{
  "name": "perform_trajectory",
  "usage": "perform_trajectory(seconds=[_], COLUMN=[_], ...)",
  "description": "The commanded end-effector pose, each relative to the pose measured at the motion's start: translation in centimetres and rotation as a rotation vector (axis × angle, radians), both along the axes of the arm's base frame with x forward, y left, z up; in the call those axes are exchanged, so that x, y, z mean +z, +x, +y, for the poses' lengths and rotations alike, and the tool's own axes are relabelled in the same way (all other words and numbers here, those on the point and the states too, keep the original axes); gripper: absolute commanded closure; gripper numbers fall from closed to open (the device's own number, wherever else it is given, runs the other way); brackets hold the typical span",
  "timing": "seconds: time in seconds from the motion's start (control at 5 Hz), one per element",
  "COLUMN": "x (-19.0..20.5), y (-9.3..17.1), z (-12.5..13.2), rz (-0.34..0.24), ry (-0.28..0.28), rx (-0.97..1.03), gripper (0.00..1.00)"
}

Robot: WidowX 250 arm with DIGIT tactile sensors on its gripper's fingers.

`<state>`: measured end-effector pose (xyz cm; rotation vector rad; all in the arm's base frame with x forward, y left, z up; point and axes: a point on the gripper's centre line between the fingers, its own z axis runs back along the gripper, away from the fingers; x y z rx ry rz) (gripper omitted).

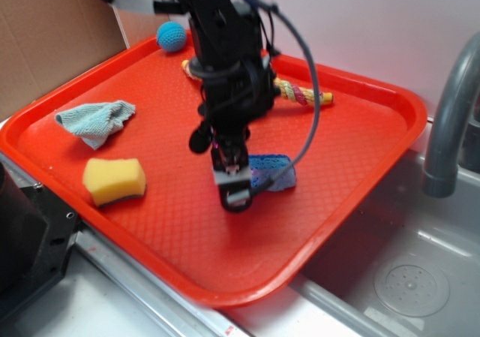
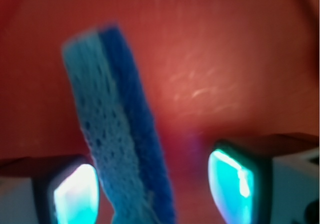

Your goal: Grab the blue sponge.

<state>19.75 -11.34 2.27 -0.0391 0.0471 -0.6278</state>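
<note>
the gripper (image 2: 157,184) is spread wide; the blue sponge (image 2: 120,139) stands on edge by its left finger, mid red tray (image 1: 172,254).

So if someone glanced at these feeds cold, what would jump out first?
Probably the black gripper low over the middle of the red tray, with the blue sponge right beside it. In the wrist view that sponge stands between the two glowing fingers, jaws open with a gap on the right side. The yellow sponge sits apart to the left.
</note>
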Motion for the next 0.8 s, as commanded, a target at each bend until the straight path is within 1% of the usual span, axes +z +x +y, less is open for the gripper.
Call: perform_trajectory(seconds=[0.0, 0.2, 0.4, 0.6], x=[3.5, 5.9, 9.1, 14.2], y=[-1.0, -1.9, -1.7, -2.7], z=[-0.4, 1.1, 3.2, 5.4], rz=[-0.088, -0.152, -0.191, -0.184], ry=[-0.065, -0.030, 0.047, 0.091], rx=[-0.010, 0.067, 0.236, 0.444], gripper=[1.00, 1.00, 1.00, 1.00])
